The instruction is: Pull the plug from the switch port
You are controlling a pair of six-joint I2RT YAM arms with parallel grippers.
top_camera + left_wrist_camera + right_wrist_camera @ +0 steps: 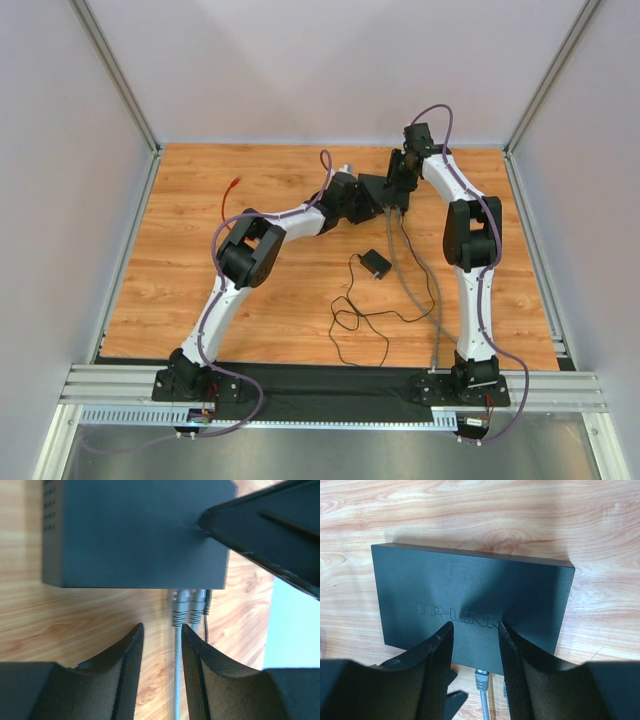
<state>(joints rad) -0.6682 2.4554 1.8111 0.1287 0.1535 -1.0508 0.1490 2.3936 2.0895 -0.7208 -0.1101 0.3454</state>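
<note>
The flat black switch (378, 196) lies at the back middle of the table, and its TP-LINK top fills the right wrist view (470, 590). Two grey plugs (180, 609) sit side by side in its near edge, with a thin black cord beside them. My left gripper (161, 632) is open just in front of the plugs, and one grey cable (177, 680) runs between its fingers. My right gripper (475, 625) is open, and its fingertips rest on the switch's top. One plug (481, 680) shows between the right fingers.
A small black square adapter (376, 264) with a looped thin black cord (350, 322) lies in the middle of the table. Grey cables (412, 285) run from the switch toward the near edge. A red-tipped cable (228, 197) lies at the left. Grey walls enclose the table.
</note>
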